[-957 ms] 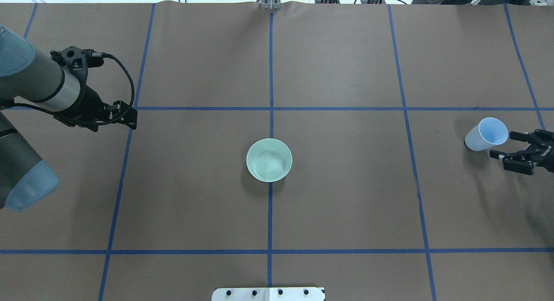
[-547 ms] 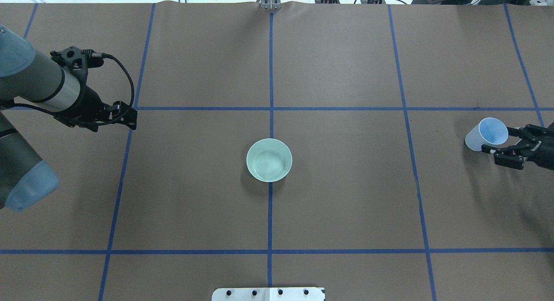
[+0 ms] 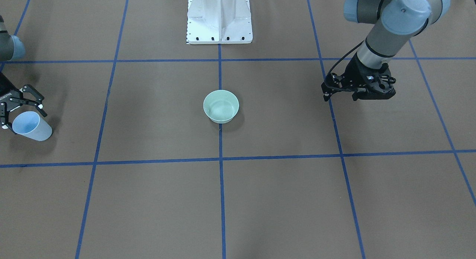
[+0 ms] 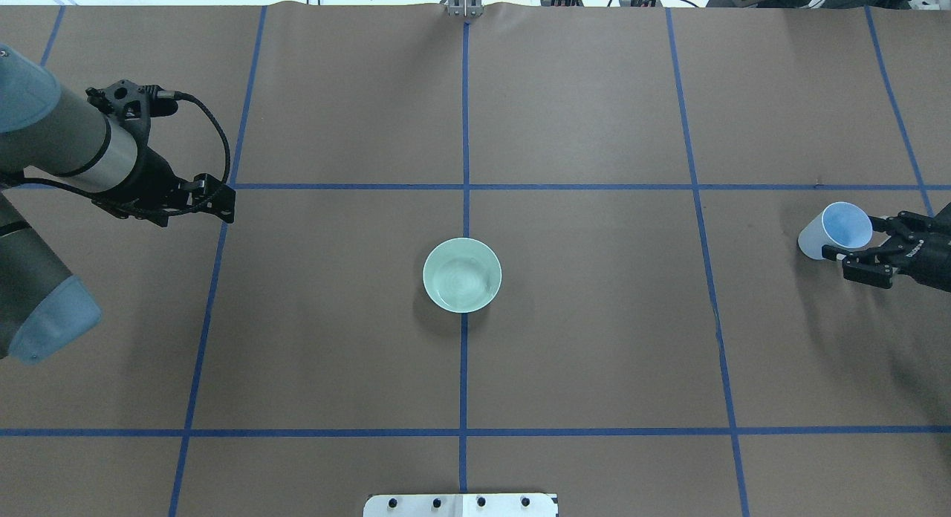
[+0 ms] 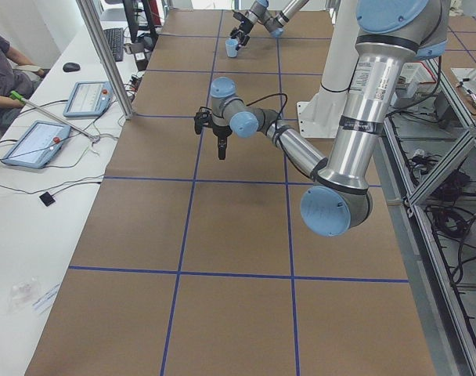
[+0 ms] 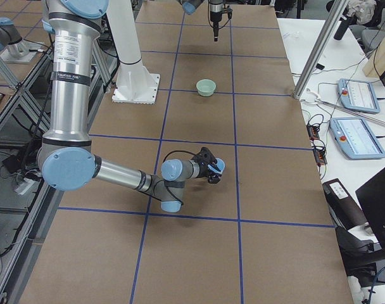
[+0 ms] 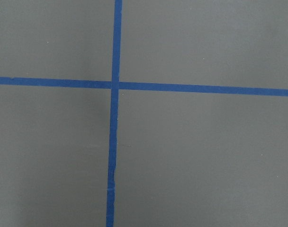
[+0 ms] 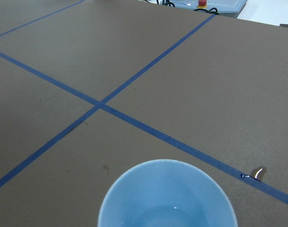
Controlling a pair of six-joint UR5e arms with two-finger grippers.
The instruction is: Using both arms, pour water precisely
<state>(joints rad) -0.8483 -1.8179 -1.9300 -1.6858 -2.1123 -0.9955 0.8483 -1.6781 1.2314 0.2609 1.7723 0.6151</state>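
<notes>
Two arms over a brown worktop (image 4: 594, 339) marked with blue tape lines (image 4: 464, 376); right end effector (image 4: 862, 242) low at the robot's right edge, fingers spread apart on either side of a pale blue cup (image 4: 831, 238) near its rim; cannot tell if they touch the wall, no visible squeeze; cup upright on the worktop, well apart from the bowl (image 4: 426, 275); bowl is pale green, at the centre where two tape lines cross; water (image 4: 462, 281) shows in the bowl as faint whitish ripples; right wrist view also shows a small glint low inside the cup, probably a little water there too, not certain; left end effector (image 3: 372, 94) hangs over a tape crossing on the robot's left, pointing down, holding nothing; cannot tell if its fingers are apart or together; white pedestal (image 3: 219, 17) at the robot's side of the worktop; judged step: closing on the cup before lift and carry to the bowl; handling: cup looks thin-walled and light, likely to flex or pop out if pinched hard, easy to tip or push with one finger landing first; best hold across the wall a bit below the rim, fingers square to it, modest force; water will slosh, so lift and tilt slowly; bowl looks stiff and steadier, probably needs no hold; risk: nudging the cup off the edge side of the worktop.
</notes>
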